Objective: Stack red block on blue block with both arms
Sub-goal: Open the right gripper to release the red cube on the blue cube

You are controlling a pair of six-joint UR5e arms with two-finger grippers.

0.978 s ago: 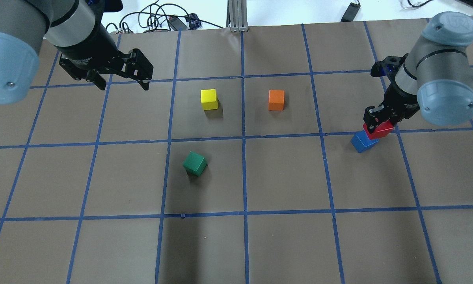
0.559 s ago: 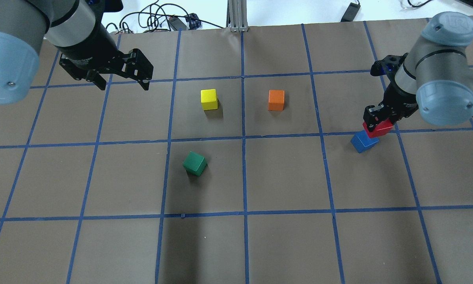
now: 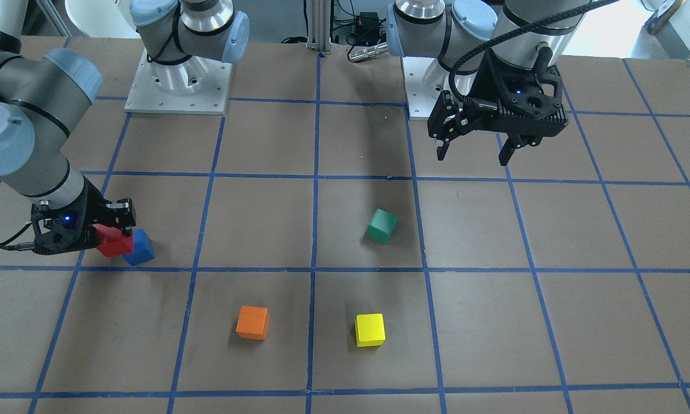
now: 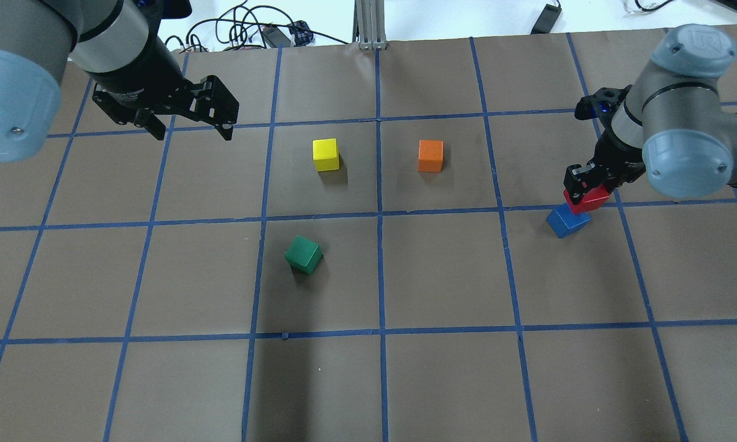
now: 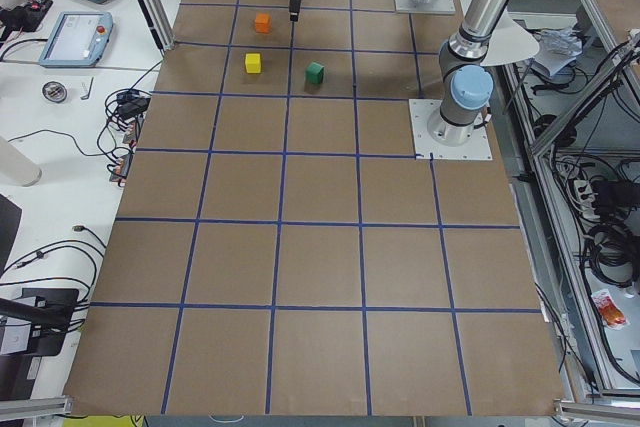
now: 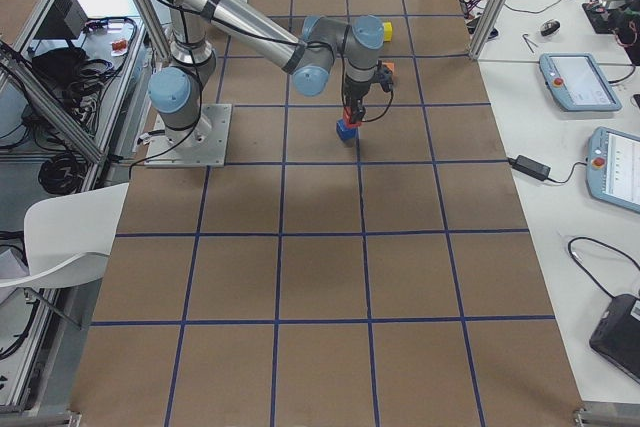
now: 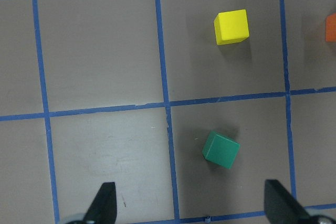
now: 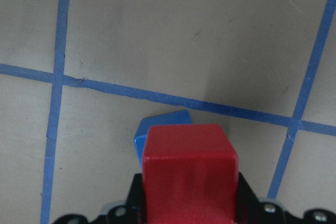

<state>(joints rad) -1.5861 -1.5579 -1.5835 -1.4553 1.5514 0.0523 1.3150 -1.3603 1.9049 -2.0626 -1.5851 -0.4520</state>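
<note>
My right gripper point(image 4: 584, 185) is shut on the red block point(image 4: 589, 201) and holds it right over the blue block point(image 4: 565, 222), which stands on the table at the right. The red block overlaps the blue one; I cannot tell whether they touch. In the right wrist view the red block point(image 8: 189, 166) covers most of the blue block point(image 8: 157, 129). Both also show in the front view, red block point(image 3: 112, 242) and blue block point(image 3: 141, 247). My left gripper point(image 4: 191, 134) is open and empty, hovering above the table's far left, also seen in the front view point(image 3: 471, 158).
A yellow block point(image 4: 325, 154) and an orange block point(image 4: 430, 155) stand in the far middle squares. A green block point(image 4: 303, 254) stands turned near the centre. Cables point(image 4: 239, 31) lie beyond the far table edge.
My right arm has shifted slightly, with the red block still held over the blue block. The left arm has not moved.
</note>
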